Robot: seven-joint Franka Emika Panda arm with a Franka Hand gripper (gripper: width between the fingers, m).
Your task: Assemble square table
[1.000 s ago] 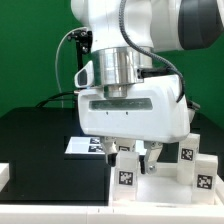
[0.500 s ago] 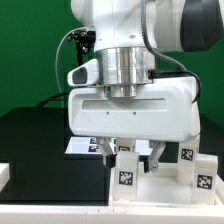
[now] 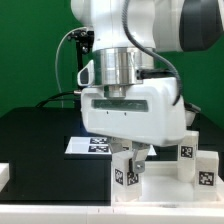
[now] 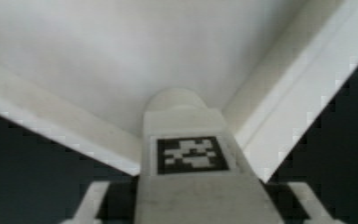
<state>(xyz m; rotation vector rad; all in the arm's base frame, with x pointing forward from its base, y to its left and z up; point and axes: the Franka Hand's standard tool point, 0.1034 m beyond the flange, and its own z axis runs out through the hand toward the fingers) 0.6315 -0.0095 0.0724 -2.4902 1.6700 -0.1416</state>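
One short white tagged block leg [image 4: 190, 150] is flanked by the claw [image 3: 132, 157]; it is gripped. Slippage is risked if pinched off-centre.

Your arm [image 3: 125, 25] is glossy white with rounded shells and a dark grey cap at the upper joint, and you can see a ribbed, silvery metal collar [image 3: 117, 68] ringing the wrist. Below it sits the boxy white pincer [image 3: 133, 152] housing with a dark slot across its face. A black cable [image 3: 72, 60] loops alongside the arm.
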